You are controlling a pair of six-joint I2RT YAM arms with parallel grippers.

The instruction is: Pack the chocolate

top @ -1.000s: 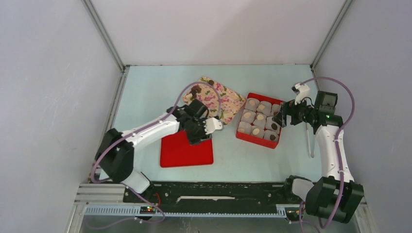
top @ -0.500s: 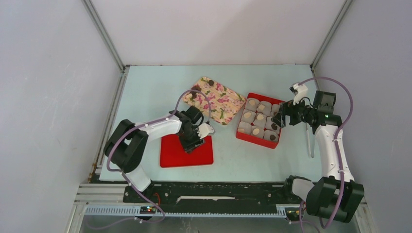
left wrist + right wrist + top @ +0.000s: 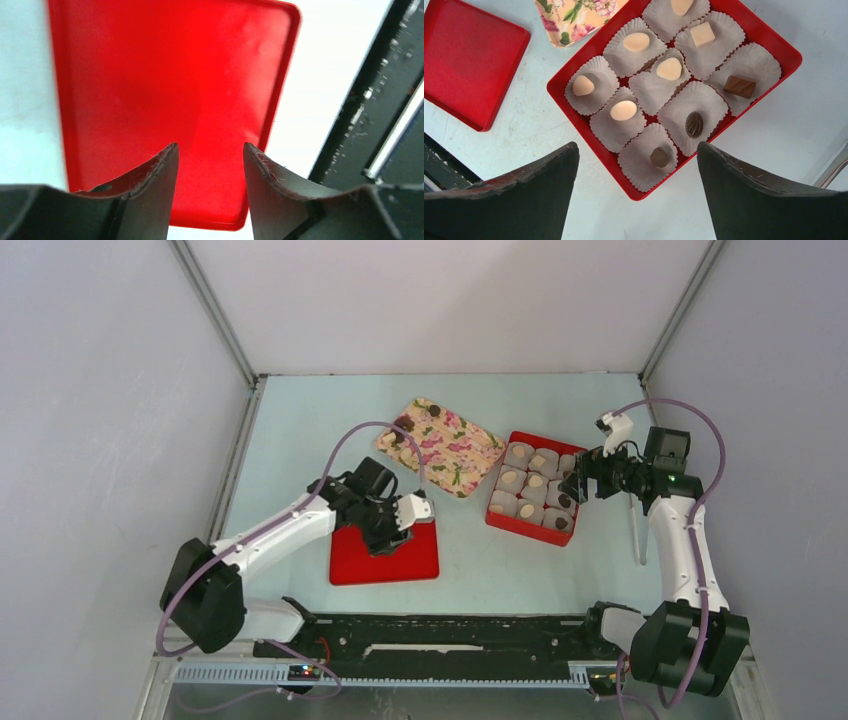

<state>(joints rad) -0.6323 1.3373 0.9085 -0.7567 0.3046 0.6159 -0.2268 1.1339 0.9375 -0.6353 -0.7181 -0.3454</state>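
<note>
Red lid [image 3: 165, 75] under parted, empty left gripper [image 3: 210, 146]; right gripper [image 3: 636, 145] wide apart above chocolate [image 3: 623, 110] in red box [image 3: 594, 142]

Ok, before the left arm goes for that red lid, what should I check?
1. All nine paper cups in the red box hold a chocolate: ok.
2. Left gripper open and empty: ok.
3. Left gripper above the red lid: ok.
4. Right gripper open, empty, over the box: ok.
5. Floral tray emptied: not ok, dark chocolates lie on it.
6. Fingers clear of the lid surface: ok.
</note>
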